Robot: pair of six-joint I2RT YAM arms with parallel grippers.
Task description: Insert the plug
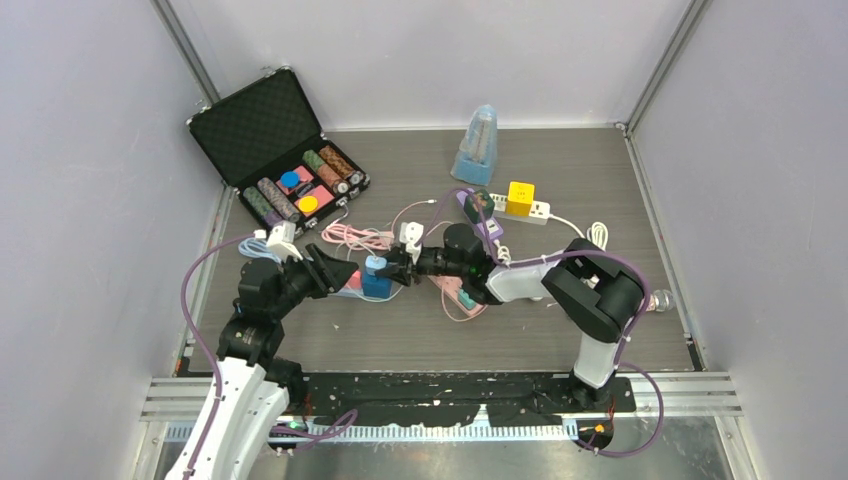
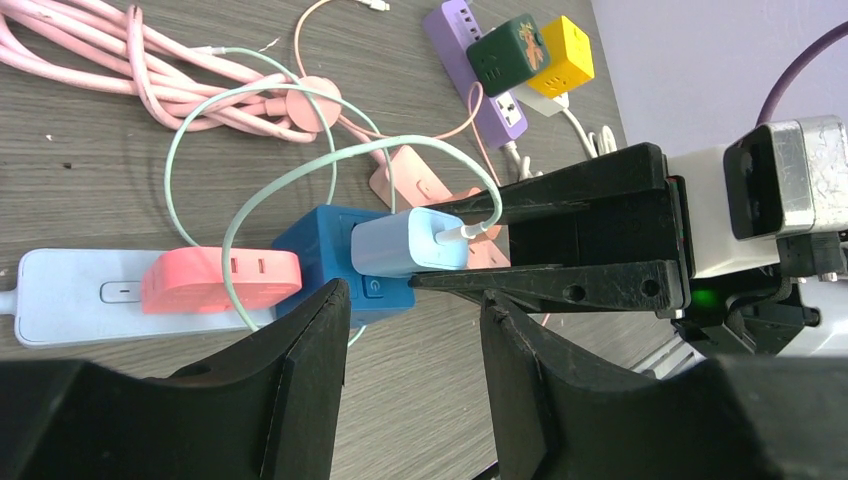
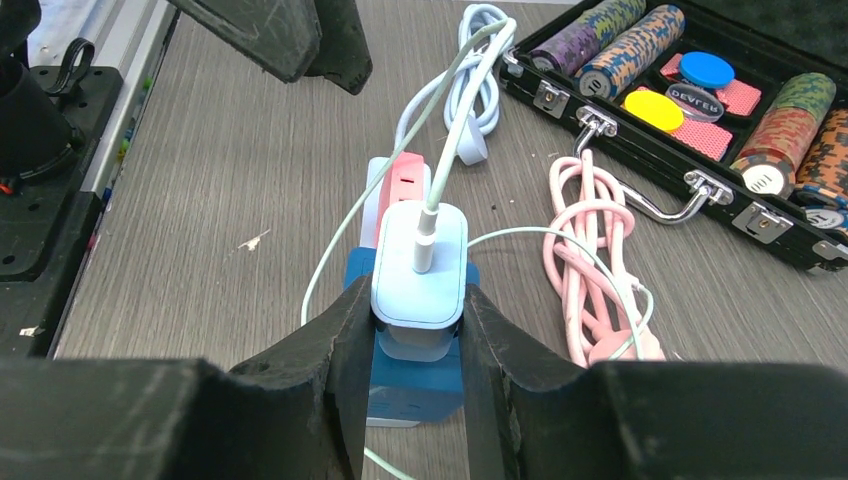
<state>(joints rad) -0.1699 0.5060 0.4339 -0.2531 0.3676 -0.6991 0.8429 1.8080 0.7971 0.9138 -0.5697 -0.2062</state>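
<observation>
A light-blue plug (image 3: 420, 265) with a pale green cable sits pressed against a blue cube socket (image 3: 420, 378); its prongs are hidden. My right gripper (image 3: 418, 300) is shut on the plug, one finger on each side. From the left wrist view the plug (image 2: 408, 243) lies on the cube (image 2: 325, 255), which sits on a pale blue power strip (image 2: 60, 298) beside a pink adapter (image 2: 220, 280). My left gripper (image 2: 415, 300) stands open just short of the cube, with nothing between its fingers. From above, the two grippers (image 1: 345, 275) (image 1: 398, 268) face each other across the cube (image 1: 376, 283).
An open black case of poker chips (image 1: 300, 185) stands at the back left. A coiled pink cable (image 1: 355, 237) lies behind the cube. A purple strip (image 2: 470, 65) with a green cube, a yellow cube (image 1: 520, 197) on a white strip, and a blue translucent object (image 1: 478, 145) are behind.
</observation>
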